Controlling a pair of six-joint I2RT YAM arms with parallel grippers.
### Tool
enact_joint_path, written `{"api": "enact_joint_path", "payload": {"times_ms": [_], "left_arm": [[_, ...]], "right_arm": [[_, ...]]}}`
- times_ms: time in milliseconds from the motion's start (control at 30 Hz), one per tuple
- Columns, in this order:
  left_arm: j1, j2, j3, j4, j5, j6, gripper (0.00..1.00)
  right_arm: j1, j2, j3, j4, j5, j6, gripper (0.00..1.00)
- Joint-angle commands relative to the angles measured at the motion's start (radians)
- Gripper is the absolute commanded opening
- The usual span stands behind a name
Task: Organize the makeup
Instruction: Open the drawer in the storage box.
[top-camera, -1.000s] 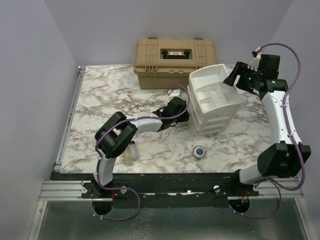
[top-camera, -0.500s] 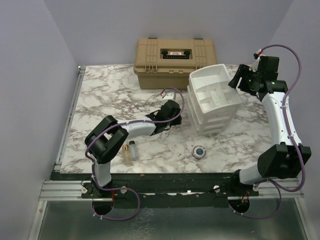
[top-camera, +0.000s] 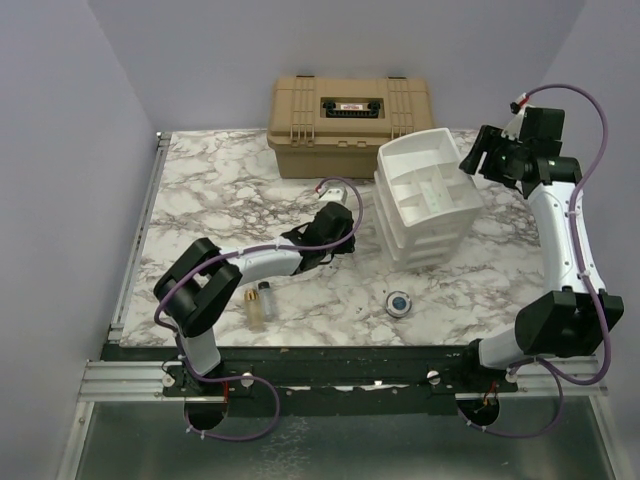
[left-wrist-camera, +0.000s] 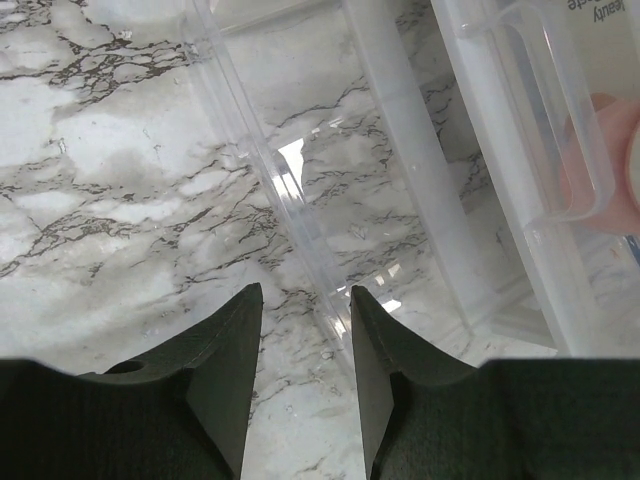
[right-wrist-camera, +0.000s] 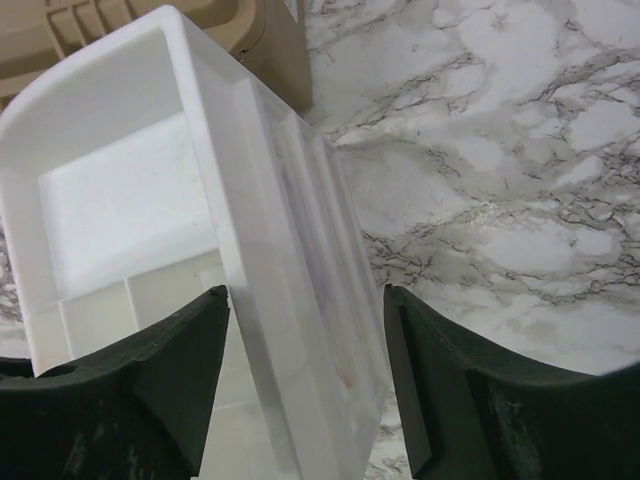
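Two tiny clear bottles (top-camera: 258, 302) stand together on the marble near the left arm's elbow. A small round dark jar (top-camera: 399, 302) lies in front of the white tiered organizer (top-camera: 430, 195). My left gripper (top-camera: 340, 228) hovers low beside the organizer's left side. Its fingers (left-wrist-camera: 225, 350) stand narrowly apart over bare marble with nothing between them, so my left gripper (left-wrist-camera: 305, 300) is open. A pink item (left-wrist-camera: 600, 165) shows inside a clear drawer. My right gripper (top-camera: 480, 160) is at the organizer's back right corner. In the right wrist view my right gripper (right-wrist-camera: 305, 300) is open astride the top tier's wall (right-wrist-camera: 270, 220).
A tan hard case (top-camera: 345, 110) stands shut at the back, just behind the organizer. Clear drawer rims (left-wrist-camera: 300, 200) lie right ahead of the left fingers. The table's metal rail (top-camera: 140, 230) runs down the left side.
The left arm's elbow swung down and left, uncovering the two bottles, and its jaws narrowed. The right gripper shifted slightly right and narrowed a little astride the organizer's wall.
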Motion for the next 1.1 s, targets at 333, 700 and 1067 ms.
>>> {"api": "enact_joint_path", "payload": {"times_ms": [333, 700, 1067], "left_arm": [[0.026, -0.044, 0.028, -0.069, 0.08, 0.069, 0.55], [0.034, -0.334, -0.092, -0.045, 0.002, 0.069, 0.78], [0.067, -0.794, -0.342, -0.401, -0.297, -0.085, 0.79]], "right_arm": [[-0.011, -0.1, 0.206, -0.159, -0.192, -0.08, 0.78], [0.072, -0.241, 0.073, -0.063, -0.461, -0.007, 0.8], [0.557, -0.211, 0.07, -0.036, -0.194, 0.059, 0.76]]}}
